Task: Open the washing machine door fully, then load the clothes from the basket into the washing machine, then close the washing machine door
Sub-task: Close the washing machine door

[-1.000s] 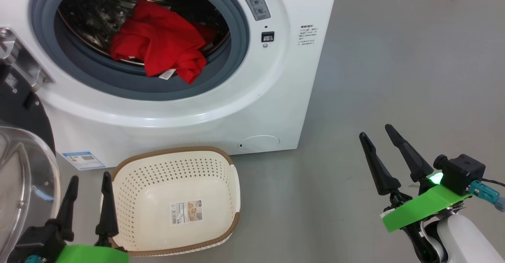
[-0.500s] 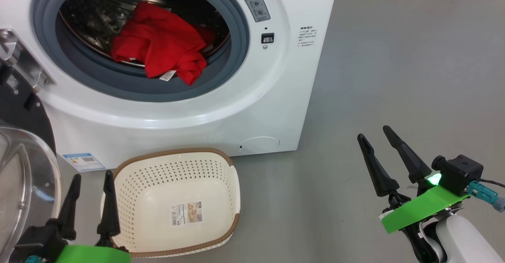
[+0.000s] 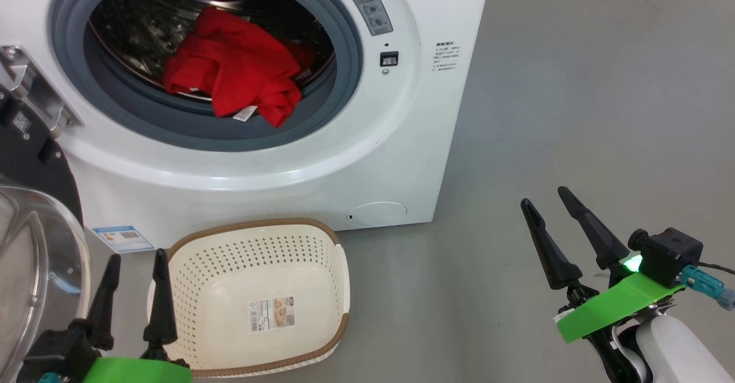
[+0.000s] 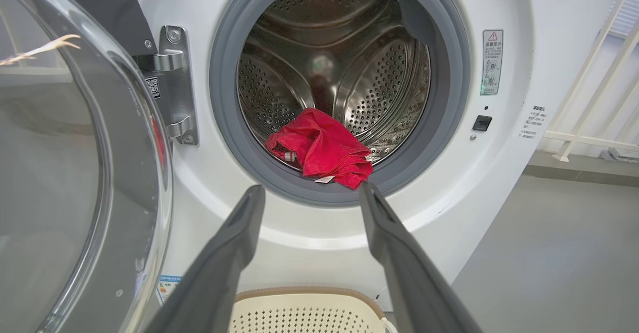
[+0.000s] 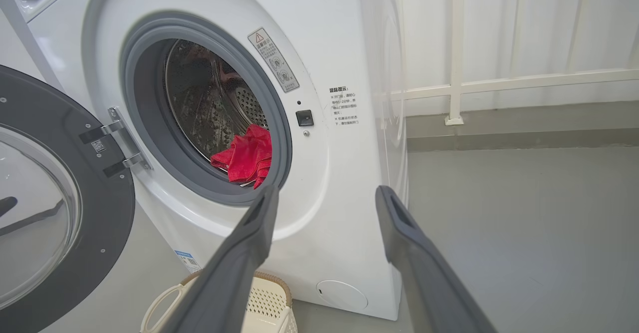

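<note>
Although the whole head view is seen to have slid a little downward over the last second, that is judged to be the camera's own move, and none of the things is seen to have shifted: the clothes (image 3: pixel 235 76) are found in the same heap at the mouth of the washing machine (image 3: pixel 402 159), and the basket (image 3: pixel 252 223) is seen bare. Loading is therefore judged done, and only the closing of the washing machine door (image 3: pixel 31 170) is judged left. The left gripper (image 3: pixel 136 255) is held spread wide with nothing between its fingers, just beside the basket's rim; the right gripper (image 3: pixel 544 196) is likewise spread and empty, level and well above the floor (image 3: pixel 574 84). The clothes are placed ahead of and above the left gripper, well apart from it, and ahead and to the left of the right gripper. The heap's long axis is laid across the opening, side to side, with one corner and its white label (image 3: pixel 244 113) drooped forward onto the gasket (image 3: pixel 189 136), pointing toward the grippers; that corner is judged liable to be trapped. The door is stood swung out close on the left of the left gripper, its glass bowl turned toward that gripper.
</note>
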